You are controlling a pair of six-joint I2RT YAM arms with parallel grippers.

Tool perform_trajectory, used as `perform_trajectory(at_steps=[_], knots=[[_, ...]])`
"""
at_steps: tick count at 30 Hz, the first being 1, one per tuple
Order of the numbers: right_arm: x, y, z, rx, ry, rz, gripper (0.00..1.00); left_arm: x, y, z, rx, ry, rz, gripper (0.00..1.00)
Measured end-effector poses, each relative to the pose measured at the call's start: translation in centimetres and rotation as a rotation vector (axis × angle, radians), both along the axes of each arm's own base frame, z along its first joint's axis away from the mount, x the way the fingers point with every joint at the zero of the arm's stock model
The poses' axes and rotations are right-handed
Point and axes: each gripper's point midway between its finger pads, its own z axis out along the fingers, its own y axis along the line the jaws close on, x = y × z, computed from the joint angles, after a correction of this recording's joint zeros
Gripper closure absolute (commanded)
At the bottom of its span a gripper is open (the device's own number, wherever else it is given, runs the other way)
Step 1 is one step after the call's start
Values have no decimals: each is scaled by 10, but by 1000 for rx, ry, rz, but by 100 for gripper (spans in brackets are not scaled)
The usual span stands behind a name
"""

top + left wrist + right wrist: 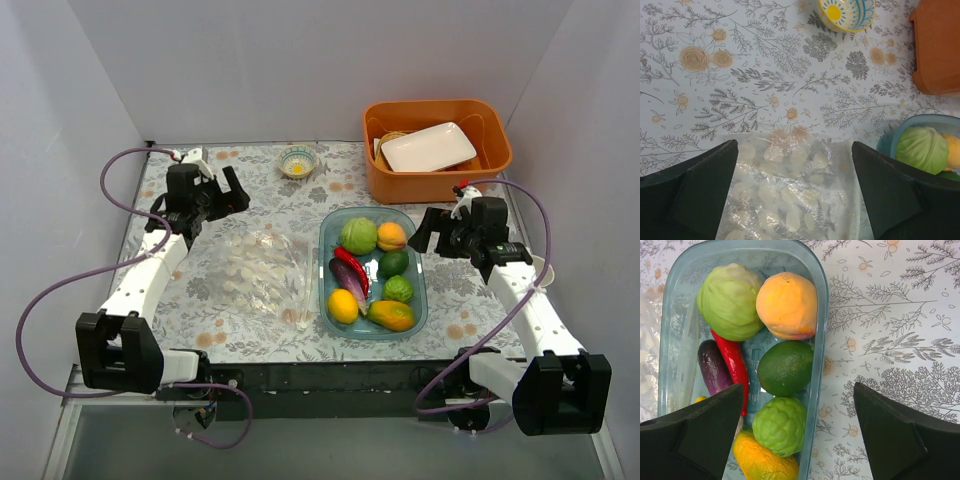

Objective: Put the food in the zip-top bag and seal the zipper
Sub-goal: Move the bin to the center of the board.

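Arm bases (118,350) sit at the near edge of the table (250,345). Just beyond them, locate the bag (262,272), lying flat and empty to the left of the tray (325,250). The two sit side by side, and both long axes run near to far. You cannot confirm whether they touch.

All the food is in the tray:
- near end: lemon (343,305) and mango (391,315);
- middle: eggplant (343,278), chilli (352,266) and two limes (398,289);
- far end: cabbage (358,236) and peach (391,236).

No zipper strip can be made out, so check which end of the bag is the mouth.

The right gripper (799,390) hangs by the tray's far right side, jaws spread wide and empty. The food lies below and to its left, so use this arm for picking. The left gripper (794,150), equally wide and empty, hangs off the bag's far left end, so it is nearer for holding the bag.

Farthest back stand a small bowl (297,161) and an orange bin (437,178) holding a white plate (428,146).
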Motion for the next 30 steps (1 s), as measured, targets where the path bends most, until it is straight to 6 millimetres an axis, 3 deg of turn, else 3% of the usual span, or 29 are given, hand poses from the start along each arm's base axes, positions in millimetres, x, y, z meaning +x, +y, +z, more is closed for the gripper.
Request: perform_trajectory(at_steps=[5,9,14,30], knots=[[-1,-1,-8,-17,40,13,2,5,-1,-17,-1,102,7,2],[-6,-3,-22,-40,104,29,2,9,0,-52,-6,273,49,2],[-17,-4,-42,-67,193,54,2,-9,1,-90,-7,447,70,2],[-24,-9,-71,-102,308,58,2,-20,-17,-85,-75,456,-37,2]])
